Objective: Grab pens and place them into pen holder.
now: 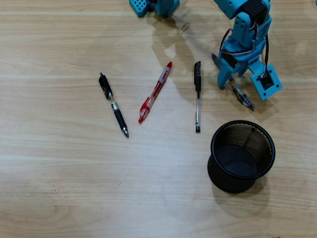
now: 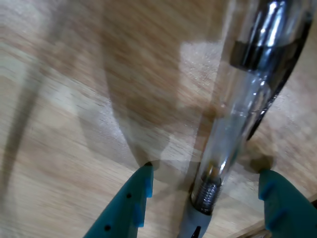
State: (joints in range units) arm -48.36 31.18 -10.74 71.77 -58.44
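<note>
The grey-clear clicker pen (image 1: 245, 99) lies slanted on the wooden table under the teal arm. My gripper (image 1: 233, 82) is low over it and open. In the wrist view my gripper (image 2: 205, 172) straddles that pen (image 2: 233, 124), one teal fingertip on each side with gaps to the barrel. Left of the arm in the overhead view lie three more pens: a clear black-capped stick (image 1: 197, 96), a red translucent one (image 1: 155, 92) and a black one with a silver band (image 1: 113, 104). The black mesh pen holder (image 1: 225, 181) stands upright just below the gripper, with nothing visible inside it.
Another teal robot part (image 1: 153, 6) sits at the overhead view's top edge. The arm's body (image 1: 247, 29) rises at the top right. Bare wood stretches left of and below the pens.
</note>
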